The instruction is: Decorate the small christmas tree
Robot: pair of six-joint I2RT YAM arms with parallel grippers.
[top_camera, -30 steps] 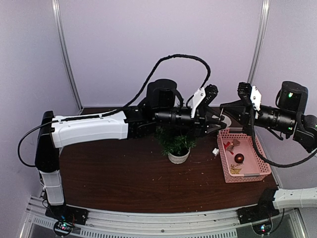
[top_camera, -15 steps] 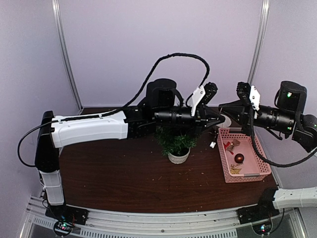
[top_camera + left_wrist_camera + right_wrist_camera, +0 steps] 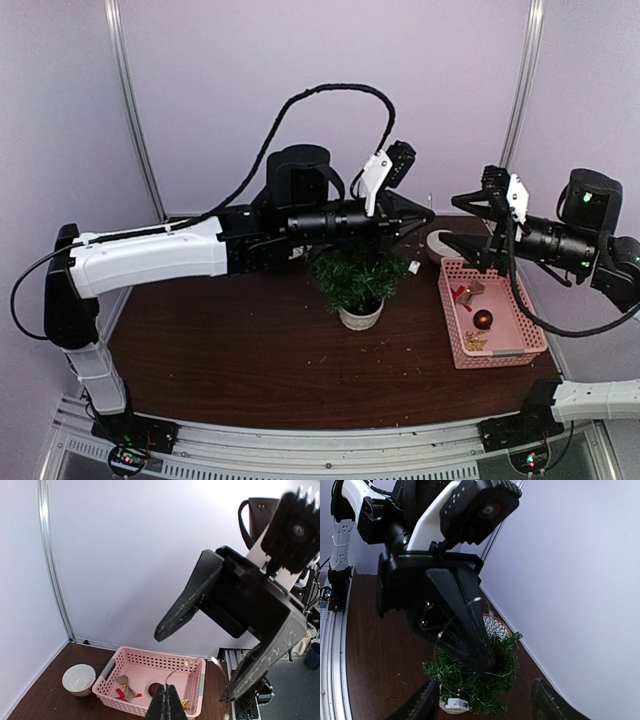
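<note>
The small christmas tree (image 3: pixel 357 277) stands mid-table in its white pot (image 3: pixel 360 318); the right wrist view shows the tree (image 3: pixel 479 682) from above. My left gripper (image 3: pixel 426 214) hovers just above and right of the tree, shut on a thin wire light string (image 3: pixel 176 676). The string's small white battery box (image 3: pixel 413 267) dangles beside the tree. The same box (image 3: pixel 454 703) shows low by the pot. My right gripper (image 3: pixel 472 232) faces the left one from the right, open with nothing between its fingers (image 3: pixel 186 609).
A pink basket (image 3: pixel 520 325) at the right holds a red ball (image 3: pixel 483 319), a bow (image 3: pixel 125 687) and gold stars (image 3: pixel 474 341). A white bowl (image 3: pixel 440 244) sits behind it. Purple walls close in at the back and sides.
The right gripper has opened and let go of the string. The left arm, now shut on the string, has risen and drawn back left, and the battery box has swung up from beside the basket toward the tree.
</note>
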